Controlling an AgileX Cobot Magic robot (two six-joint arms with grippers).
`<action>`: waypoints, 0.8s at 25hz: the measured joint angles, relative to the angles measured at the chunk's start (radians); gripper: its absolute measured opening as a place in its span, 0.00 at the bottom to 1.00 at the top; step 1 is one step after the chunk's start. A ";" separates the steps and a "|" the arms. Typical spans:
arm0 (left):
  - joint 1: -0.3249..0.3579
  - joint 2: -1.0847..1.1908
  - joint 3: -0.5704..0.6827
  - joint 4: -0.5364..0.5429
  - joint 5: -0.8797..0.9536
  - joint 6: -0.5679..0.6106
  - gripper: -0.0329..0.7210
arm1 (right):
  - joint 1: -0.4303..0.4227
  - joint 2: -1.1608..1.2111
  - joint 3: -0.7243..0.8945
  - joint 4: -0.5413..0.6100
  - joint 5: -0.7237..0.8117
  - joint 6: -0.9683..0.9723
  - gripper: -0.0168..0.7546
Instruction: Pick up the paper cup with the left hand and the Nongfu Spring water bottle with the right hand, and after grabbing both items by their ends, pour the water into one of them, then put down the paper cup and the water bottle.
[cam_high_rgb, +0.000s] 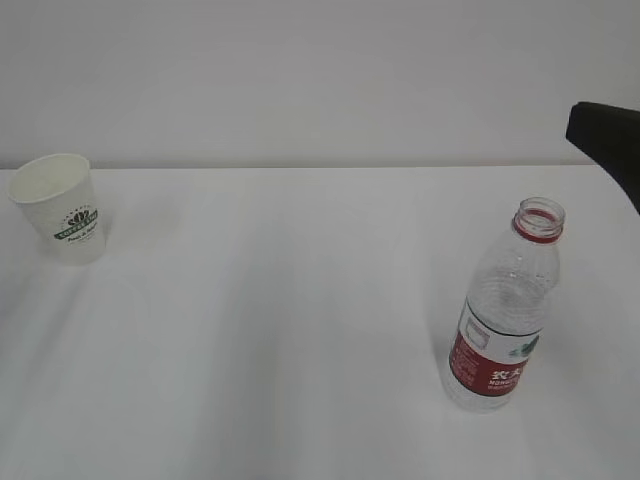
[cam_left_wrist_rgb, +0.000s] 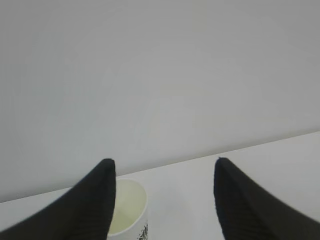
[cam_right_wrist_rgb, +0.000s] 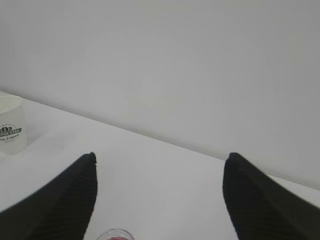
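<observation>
The paper cup (cam_high_rgb: 60, 207) is standing upright and open-mouthed at the far left of the surface (cam_high_rgb: 280, 330), white and tapered, showing a dark green logo with text on its side. The Nongfu Spring water bottle (cam_high_rgb: 503, 308) is standing uncapped well apart from it on the right, clear and ribbed, wearing a red neck ring and a red label with white characters. I am seeing no water level through its wall.

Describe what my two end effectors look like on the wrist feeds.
Both look alike: the left end effector and right end effector each have two matte black fingers, broad at the base, tapering to points, with plain surfaces. No cables or markings show.
</observation>
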 joint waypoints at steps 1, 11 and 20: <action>0.000 0.000 0.000 0.000 0.000 0.000 0.64 | 0.000 0.000 0.000 -0.008 0.008 0.000 0.78; 0.000 0.000 0.000 0.000 0.002 0.000 0.64 | 0.000 0.000 0.000 -0.070 0.006 0.002 0.78; 0.000 0.000 0.000 0.000 0.005 0.000 0.64 | 0.002 0.000 0.002 -0.162 -0.025 0.064 0.78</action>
